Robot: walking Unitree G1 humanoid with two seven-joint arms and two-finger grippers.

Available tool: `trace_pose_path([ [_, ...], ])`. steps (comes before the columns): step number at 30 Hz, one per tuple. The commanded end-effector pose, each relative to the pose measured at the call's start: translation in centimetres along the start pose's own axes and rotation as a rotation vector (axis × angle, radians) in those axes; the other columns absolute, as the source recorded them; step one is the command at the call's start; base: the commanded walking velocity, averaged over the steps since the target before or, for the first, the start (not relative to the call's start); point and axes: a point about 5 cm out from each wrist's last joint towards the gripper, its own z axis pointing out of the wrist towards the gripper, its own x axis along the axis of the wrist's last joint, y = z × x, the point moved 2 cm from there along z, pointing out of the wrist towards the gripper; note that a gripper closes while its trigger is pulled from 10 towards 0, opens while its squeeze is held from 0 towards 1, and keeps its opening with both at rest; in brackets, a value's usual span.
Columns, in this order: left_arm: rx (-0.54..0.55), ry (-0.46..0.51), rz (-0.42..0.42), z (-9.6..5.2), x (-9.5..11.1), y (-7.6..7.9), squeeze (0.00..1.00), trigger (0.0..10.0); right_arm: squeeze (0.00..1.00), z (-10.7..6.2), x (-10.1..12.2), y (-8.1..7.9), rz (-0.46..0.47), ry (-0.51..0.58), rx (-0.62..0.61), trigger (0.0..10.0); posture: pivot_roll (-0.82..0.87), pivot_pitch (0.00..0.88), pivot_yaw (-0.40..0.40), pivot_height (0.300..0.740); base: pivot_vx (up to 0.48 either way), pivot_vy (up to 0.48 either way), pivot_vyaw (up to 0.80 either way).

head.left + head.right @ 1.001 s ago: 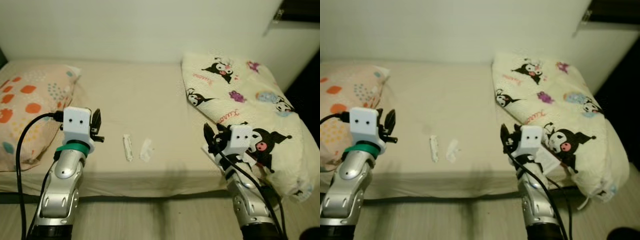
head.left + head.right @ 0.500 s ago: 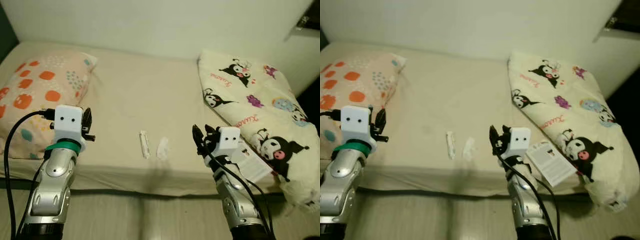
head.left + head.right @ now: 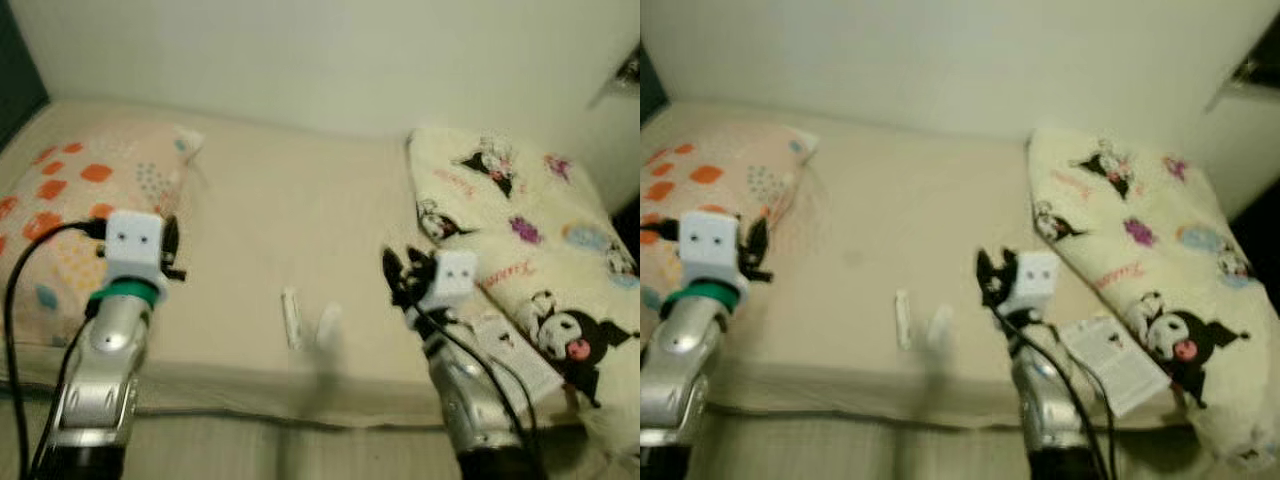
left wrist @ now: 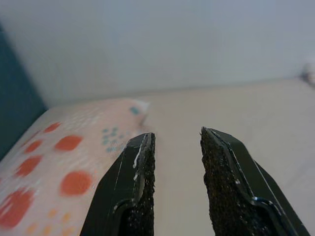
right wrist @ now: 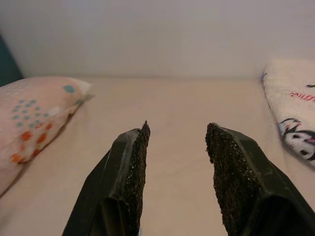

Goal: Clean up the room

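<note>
Two wrappers (image 3: 305, 322) on bed (image 3: 290, 215) | both jaws apart, empty

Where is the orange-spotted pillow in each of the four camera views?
Left eye view: the orange-spotted pillow lies at the bed's left end.
Right eye view: same place, at the picture's left edge.
Left wrist view: close beside the open left claw.
Right wrist view: farther off, past the open right claw.
Shared landmark: the beige sheet.
</note>
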Motion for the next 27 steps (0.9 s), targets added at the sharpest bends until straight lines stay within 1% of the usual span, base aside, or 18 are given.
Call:
trace_pose_path([
  [1, -0.024, -0.011, 0.008, -0.1, -0.4, 0.5, 0.0, 10.0, 0.0, -0.4, -0.2, 0.9, -0.01, -0.013, -0.028, 10.0, 0.09, 0.007, -0.012, 0.718, 0.382, 0.0, 0.0],
  [2, -0.025, -0.013, 0.01, -0.1, -0.4, 0.5, 0.0, 10.0, 0.0, -0.4, -0.3, 0.9, -0.01, -0.013, -0.029, 10.0, 0.09, 0.007, -0.012, 0.718, 0.382, 0.0, 0.0],
  [5, -0.03, -0.032, 0.008, 0.0, -0.7, 0.6, 0.0, 10.0, 0.0, -0.4, -0.3, 0.9, -0.01, -0.014, -0.03, 10.0, 0.09, 0.006, -0.011, 0.718, 0.0, 0.0, 0.0],
  [7, -0.063, -0.054, 0.014, 0.0, -1.1, 1.0, 0.0, 10.0, 0.0, -0.4, -0.3, 1.0, -0.011, -0.014, -0.031, 10.0, 0.09, 0.005, -0.011, 0.718, 0.0, 0.0, 0.0],
  [9, -0.125, -0.057, 0.03, -0.2, -1.4, 1.7, 0.0, 10.0, 0.0, -0.4, -0.4, 1.0, -0.014, -0.017, -0.032, 10.0, 0.09, 0.004, -0.012, 0.718, 0.0, 0.0, 0.0],
  [16, -0.175, -0.064, 0.044, -0.3, -1.8, 2.3, 0.0, 10.0, 0.0, -0.4, -0.5, 1.1, -0.021, -0.025, -0.03, 10.0, 0.09, 0.004, -0.012, 0.718, 0.0, 0.0, 0.0],
  [18, -0.195, -0.084, 0.043, -0.7, -2.5, 2.7, 0.0, 10.0, 0.0, -0.5, -0.8, 1.1, -0.024, -0.036, -0.024, 10.0, 0.09, 0.002, -0.014, 0.718, 0.0, 0.0, 0.0],
  [19, -0.195, -0.084, 0.043, -0.7, -2.5, 2.7, 0.0, 10.0, 0.0, -0.5, -0.8, 1.1, -0.024, -0.036, -0.024, 10.0, 0.09, 0.002, -0.014, 0.718, 0.0, 0.0, 0.0],
  [20, -0.215, -0.122, 0.044, -1.1, -3.7, 3.2, 0.0, 10.0, 0.0, -0.6, -1.3, 1.1, -0.031, -0.056, -0.025, 10.0, 0.08, 0.003, -0.016, 0.718, 0.0, 0.0, 0.0],
  [22, -0.233, -0.16, 0.049, -1.5, -4.8, 3.6, 0.0, 10.0, 0.0, -0.7, -2.0, 1.1, -0.041, -0.085, -0.026, 10.0, 0.09, 0.005, -0.017, 0.718, 0.0, 0.0, 0.0],
  [23, -0.233, -0.16, 0.049, -1.5, -4.8, 3.6, 0.0, 10.0, 0.0, -0.7, -2.0, 1.1, -0.041, -0.085, -0.026, 10.0, 0.09, 0.005, -0.017, 0.718, 0.0, 0.0, 0.0],
  [24, -0.275, -0.239, 0.034, -2.3, -6.9, 4.3, 0.0, 10.0, 0.0, -1.2, -3.2, 1.0, -0.04, -0.126, -0.02, 10.0, 0.09, 0.006, -0.018, 0.708, 0.0, 0.0, 0.0],
  [25, -0.275, -0.239, 0.034, -2.3, -6.9, 4.3, 0.0, 10.0, 0.0, -1.2, -3.2, 1.0, -0.04, -0.126, -0.02, 10.0, 0.09, 0.006, -0.018, 0.708, 0.0, 0.0, 0.0],
  [26, -0.307, -0.293, 0.019, -2.9, -8.2, 4.7, 0.0, 10.0, 0.0, -1.4, -3.8, 0.8, -0.036, -0.144, -0.019, 10.0, 0.09, 0.008, -0.019, 0.698, 0.0, 0.0, 0.0],
  [27, -0.307, -0.293, 0.019, -2.9, -8.2, 4.7, 0.0, 10.0, 0.0, -1.4, -3.8, 0.8, -0.036, -0.144, -0.019, 10.0, 0.09, 0.008, -0.019, 0.698, 0.0, 0.0, 0.0],
])
